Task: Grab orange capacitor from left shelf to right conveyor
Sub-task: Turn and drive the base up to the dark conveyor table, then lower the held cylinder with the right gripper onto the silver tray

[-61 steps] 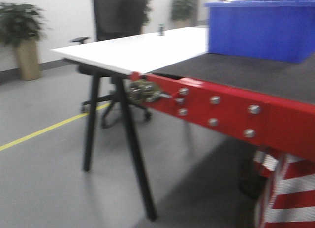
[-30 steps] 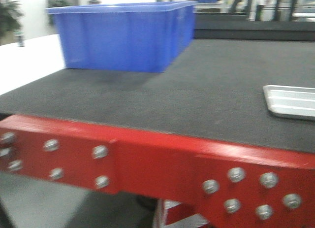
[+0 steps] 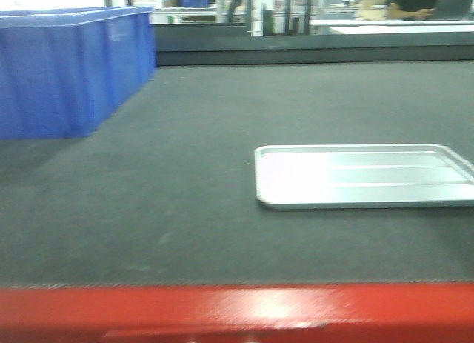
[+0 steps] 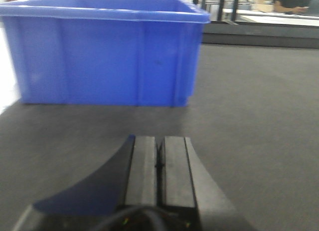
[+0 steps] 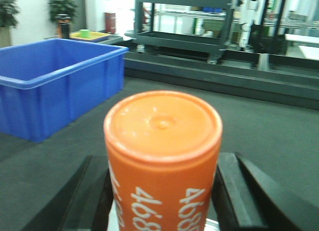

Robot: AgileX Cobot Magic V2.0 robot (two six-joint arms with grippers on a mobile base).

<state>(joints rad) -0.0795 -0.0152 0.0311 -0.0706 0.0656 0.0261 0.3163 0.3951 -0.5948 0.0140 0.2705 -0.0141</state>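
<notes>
The orange capacitor, a small flat-topped cylinder with white "4680" printed down its side, fills the lower centre of the right wrist view. It stands upright between the two black fingers of the right end effector, which is clamped on its sides. Beneath and behind it runs the conveyor, a wide black textured belt with a red front edge. So the part is already over its destination, and the shelf is in sight beyond the belt. I cannot tell whether its base touches the belt.

The left end effector, at the bottom centre of its own view, has its fingers pressed together with nothing between them. It points at the big blue plastic bin in the upper left.

What worries me is the release. A tall, narrow can tips easily: if it is let go above the belt or a little tilted, it could topple and roll. A finger dragging its side on the way out would do the same.

The shallow silver metal tray lies on the belt at the right of the front view. A pale glint shows under the can at the bottom edge, so it may come down on the tray and not on the belt.
</notes>
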